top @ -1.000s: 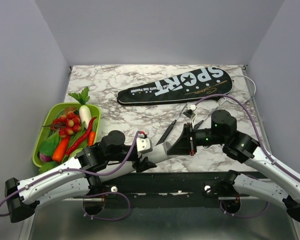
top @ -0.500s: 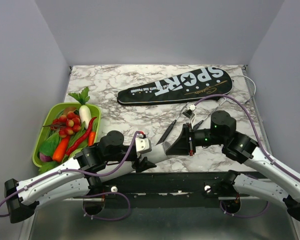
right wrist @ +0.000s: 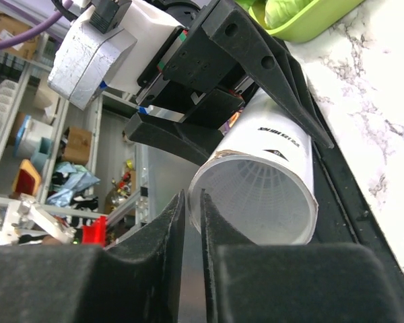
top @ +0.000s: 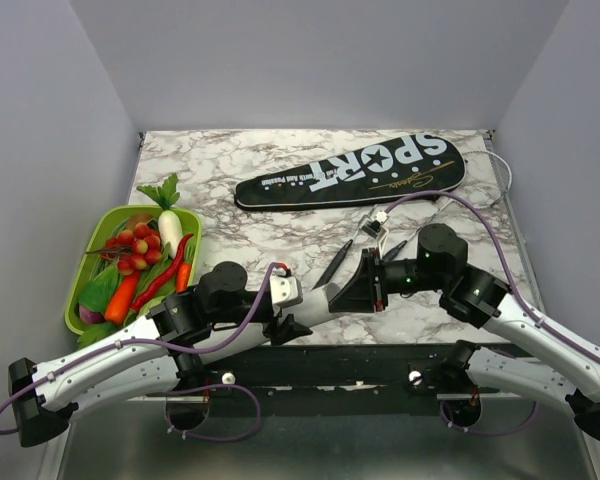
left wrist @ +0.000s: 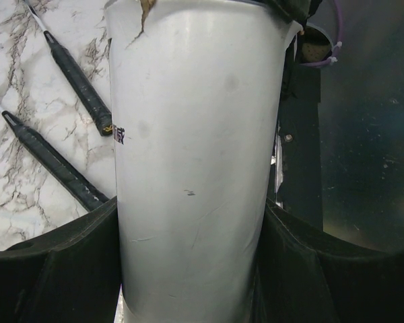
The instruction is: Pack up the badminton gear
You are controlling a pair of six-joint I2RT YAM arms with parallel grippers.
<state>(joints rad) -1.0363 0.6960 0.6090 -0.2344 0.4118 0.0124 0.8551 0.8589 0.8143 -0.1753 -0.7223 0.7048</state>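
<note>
Marble table [top: 230,230], left gripper [left wrist: 190,205] clasping white tube [left wrist: 195,101], right gripper [right wrist: 190,196] at rim

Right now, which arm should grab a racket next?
Right, probably. The left gripper is full, clamped on the white tube. The right gripper sits beside the racket handles, though its jaws are nearly closed at the tube's mouth.

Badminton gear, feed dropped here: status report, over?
Left gripper clamps white tube. Right gripper at its rim, grip unclear. Rackets, bag lie unpacked.
</note>
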